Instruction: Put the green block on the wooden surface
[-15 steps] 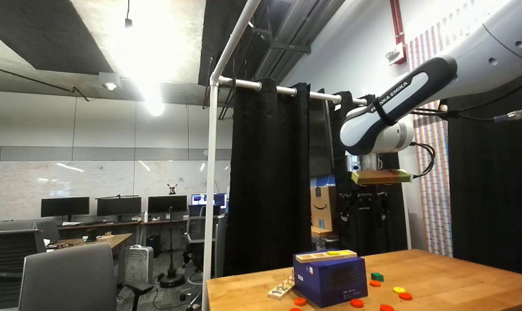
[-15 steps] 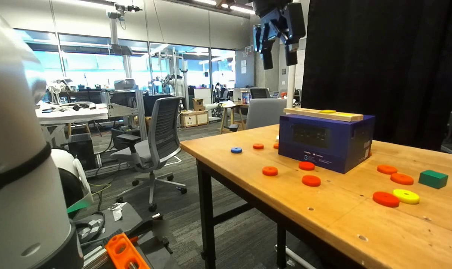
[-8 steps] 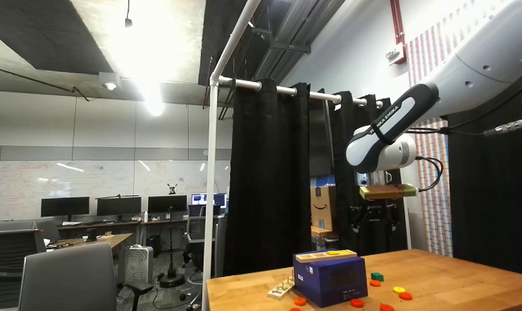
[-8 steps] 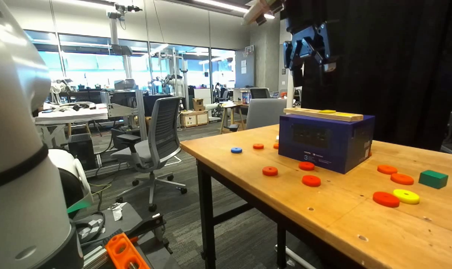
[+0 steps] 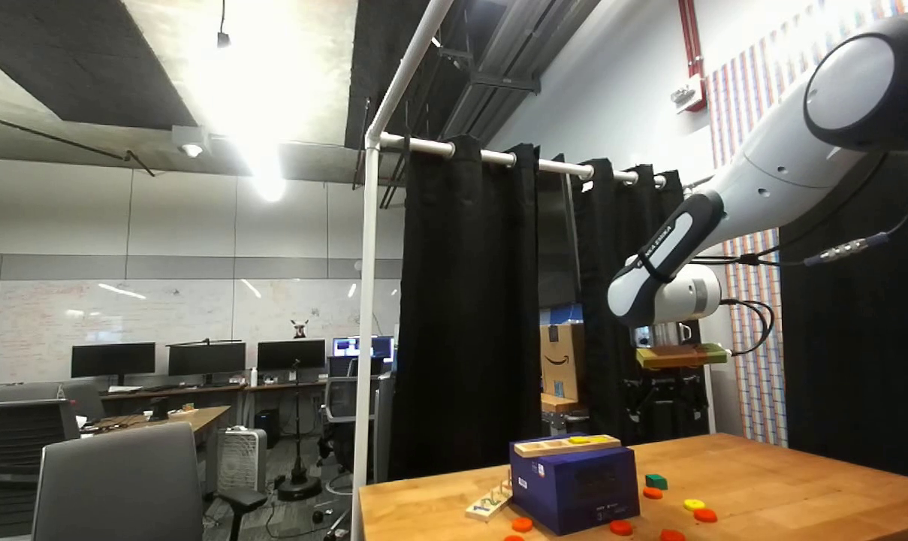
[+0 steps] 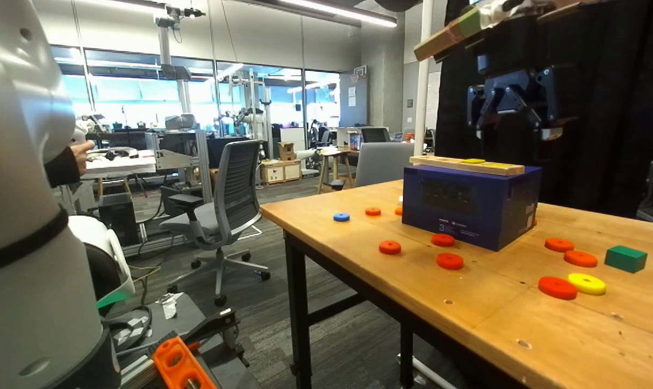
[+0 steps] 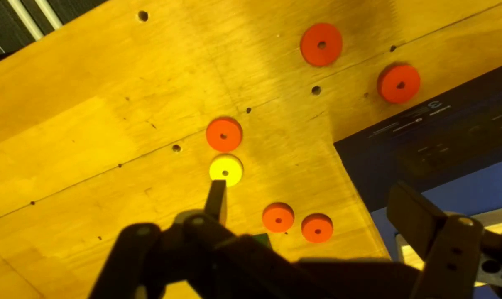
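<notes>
Okay so, my gripper point(image 7: 309, 183) is hanging higher than the purple-blue box point(image 6: 456, 210), fingers point(image 7: 216, 201) spread wide apart. Trust the wrist view for that; in an exterior view the tips melt into the black curtain point(image 6: 601, 108) behind the box.

The green block point(image 6: 626, 260) is sitting on the wooden surface point(image 6: 493, 292), right of the box in both exterior views. A couple of orange discs point(image 6: 559, 245) lie between the two. From the wrist I only get one dark green corner poking out past my gripper.

Camera-dependent stuff: in an exterior view there's a blue disc point(image 6: 341, 217) left of the box, well apart from it. Also in an exterior view, a numbered peg strip point(image 5: 486, 504) just beside the box on its left, can't tell if they touch. The wooden strip point(image 6: 439, 161) on top of the box shows fine in both exterior views, but the wrist catches just a bit of it behind a finger. Wrist view also has one fingertip covering the edge of the yellow disc point(image 7: 230, 165), left of the box there.
</notes>
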`<state>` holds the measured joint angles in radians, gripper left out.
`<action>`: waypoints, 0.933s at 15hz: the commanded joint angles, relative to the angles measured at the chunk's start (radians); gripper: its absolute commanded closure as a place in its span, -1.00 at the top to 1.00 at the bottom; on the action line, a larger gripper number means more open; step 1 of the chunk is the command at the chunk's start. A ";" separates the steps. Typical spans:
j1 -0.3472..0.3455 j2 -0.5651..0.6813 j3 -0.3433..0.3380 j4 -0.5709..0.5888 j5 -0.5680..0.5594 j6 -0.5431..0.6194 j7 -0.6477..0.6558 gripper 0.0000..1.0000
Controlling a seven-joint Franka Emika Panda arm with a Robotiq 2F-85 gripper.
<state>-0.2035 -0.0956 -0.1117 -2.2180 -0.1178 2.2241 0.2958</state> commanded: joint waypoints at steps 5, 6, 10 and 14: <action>-0.009 0.189 -0.075 0.209 0.056 -0.001 -0.139 1.00; -0.011 0.217 -0.079 0.236 0.080 -0.004 -0.171 1.00; -0.028 0.314 -0.074 0.333 0.194 -0.036 -0.320 1.00; -0.051 0.404 -0.063 0.410 0.252 -0.078 -0.444 1.00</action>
<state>-0.2278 0.2298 -0.1883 -1.9103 0.0894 2.2034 -0.0590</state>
